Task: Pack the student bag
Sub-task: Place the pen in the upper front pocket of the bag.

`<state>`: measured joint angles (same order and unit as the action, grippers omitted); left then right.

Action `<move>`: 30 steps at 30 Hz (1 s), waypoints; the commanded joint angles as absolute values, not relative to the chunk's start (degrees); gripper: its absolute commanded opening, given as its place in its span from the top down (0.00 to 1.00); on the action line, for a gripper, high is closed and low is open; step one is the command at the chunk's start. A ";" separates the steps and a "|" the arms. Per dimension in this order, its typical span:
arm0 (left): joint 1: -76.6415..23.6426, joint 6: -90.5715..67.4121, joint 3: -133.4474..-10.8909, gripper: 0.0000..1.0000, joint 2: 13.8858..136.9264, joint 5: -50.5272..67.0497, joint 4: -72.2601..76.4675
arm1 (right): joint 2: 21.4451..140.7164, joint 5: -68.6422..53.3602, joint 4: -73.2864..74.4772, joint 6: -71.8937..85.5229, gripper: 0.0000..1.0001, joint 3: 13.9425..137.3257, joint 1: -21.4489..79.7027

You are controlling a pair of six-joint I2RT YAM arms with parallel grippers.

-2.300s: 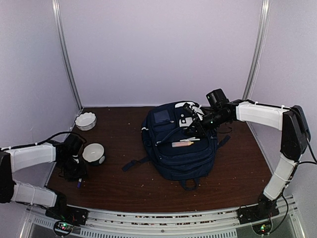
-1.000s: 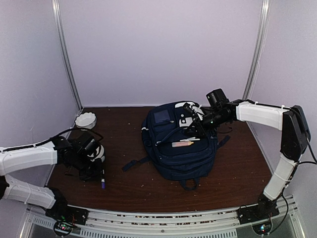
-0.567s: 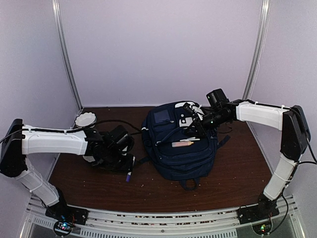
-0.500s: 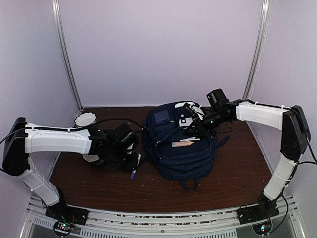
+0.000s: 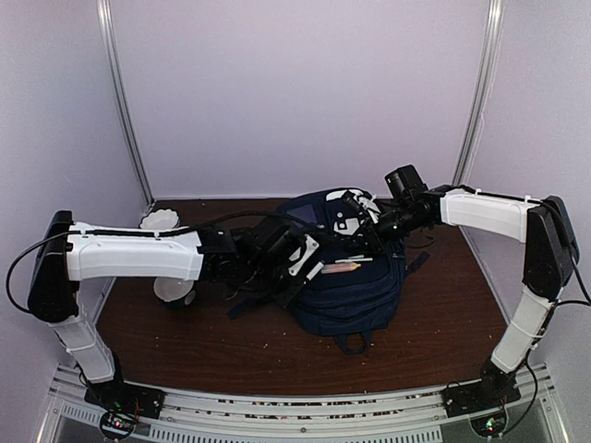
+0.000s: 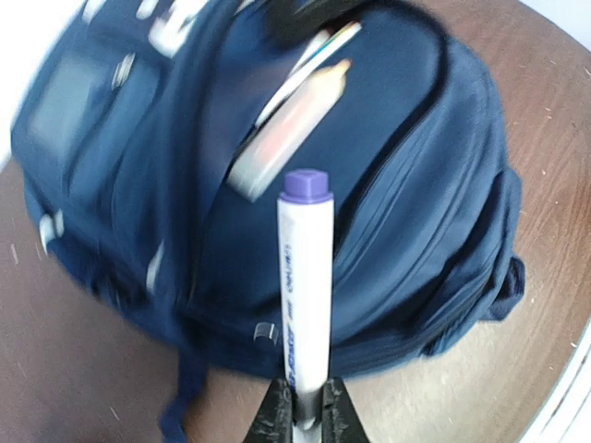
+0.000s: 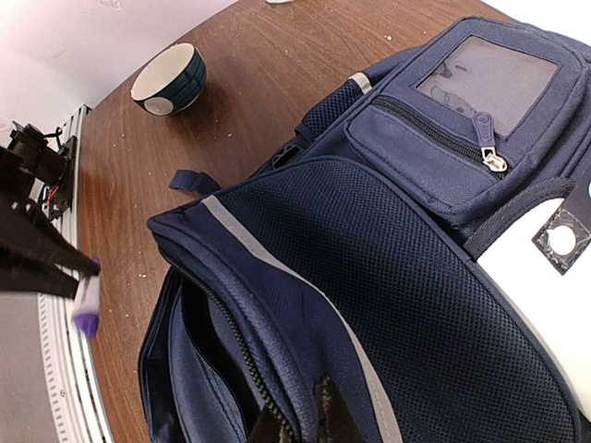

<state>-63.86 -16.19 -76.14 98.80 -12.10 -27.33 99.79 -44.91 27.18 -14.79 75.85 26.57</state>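
Note:
The student bag (image 5: pixel 351 286) lies flat at the table's middle right, navy with white stripes. My right gripper (image 5: pixel 362 238) is shut on the bag's striped flap edge (image 7: pixel 277 305) beside the zipper and holds an opening (image 7: pixel 199 369) apart. My left gripper (image 6: pixel 305 417) is shut on a white marker (image 6: pixel 304 286) with a purple cap, pointing over the bag (image 6: pixel 416 185). From above, that left gripper (image 5: pixel 294 263) hangs at the bag's left side, the marker (image 5: pixel 311 262) over the fabric. A pencil and an orange-white item (image 6: pixel 291 129) lie in the bag's open compartment.
A white bowl (image 5: pixel 159 221) stands at the back left, and a second bowl (image 5: pixel 174 288) sits partly behind the left arm. The wrist view shows a dark-sided bowl (image 7: pixel 168 78) on the brown table. White walls close the back and sides; a metal rail (image 5: pixel 305 411) runs along the front.
My left arm has swung from the table's left side rightward to the bag, carrying the marker. The right arm and the bag have stayed still.

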 commanded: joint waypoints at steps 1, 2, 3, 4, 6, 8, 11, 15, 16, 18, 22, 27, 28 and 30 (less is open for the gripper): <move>-66.43 0.63 -81.36 0.94 103.36 -16.44 -23.66 | 99.88 -47.26 26.11 -13.18 0.96 78.13 26.37; -66.66 2.94 -82.65 0.94 104.50 -16.65 -23.62 | 99.67 -47.26 26.10 -13.23 0.96 78.13 26.37; -66.85 4.94 -83.84 0.94 105.56 -17.12 -23.64 | 99.64 -47.30 26.10 -13.19 0.96 78.06 26.38; -66.95 6.97 -85.06 0.94 106.72 -17.44 -23.64 | 99.52 -47.31 26.04 -13.13 0.96 78.05 26.37; -67.09 11.27 -87.38 0.94 109.05 -18.02 -23.64 | 99.49 -47.37 25.97 -13.11 0.96 78.05 26.37; -67.19 15.34 -90.33 0.94 111.80 -19.78 -23.83 | 99.46 -47.35 25.99 -13.01 0.96 78.09 26.37; -67.31 19.30 -93.58 0.94 115.24 -21.21 -24.26 | 99.41 -47.28 26.02 -13.14 0.96 77.97 26.37; -67.61 22.14 -97.52 0.94 119.90 -23.22 -25.01 | 99.27 -47.24 26.08 -13.23 0.96 77.96 26.37; -67.71 22.86 -98.13 0.94 120.79 -24.18 -25.04 | 99.19 -47.16 26.10 -13.27 0.96 77.92 26.37; -68.00 24.52 -99.33 0.94 122.39 -26.36 -24.92 | 99.17 -47.05 26.10 -13.40 0.96 77.85 26.37; -68.07 27.85 -101.10 0.94 125.12 -29.76 -23.24 | 99.55 -47.27 26.10 -13.21 0.96 77.96 26.37; -68.12 31.15 -103.51 0.95 128.64 -32.93 -21.40 | 99.92 -47.30 26.10 -13.20 0.96 77.96 26.36; -68.12 31.56 -104.05 0.95 129.47 -33.36 -21.09 | 99.93 -47.28 26.09 -13.19 0.96 77.96 26.34; -68.03 31.92 -105.54 0.94 131.24 -34.57 -21.09 | 99.92 -47.29 26.10 -13.19 0.96 77.96 26.36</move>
<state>-67.83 28.73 -102.13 128.16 -30.70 -24.14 99.79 -45.21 27.20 -14.55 76.27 26.48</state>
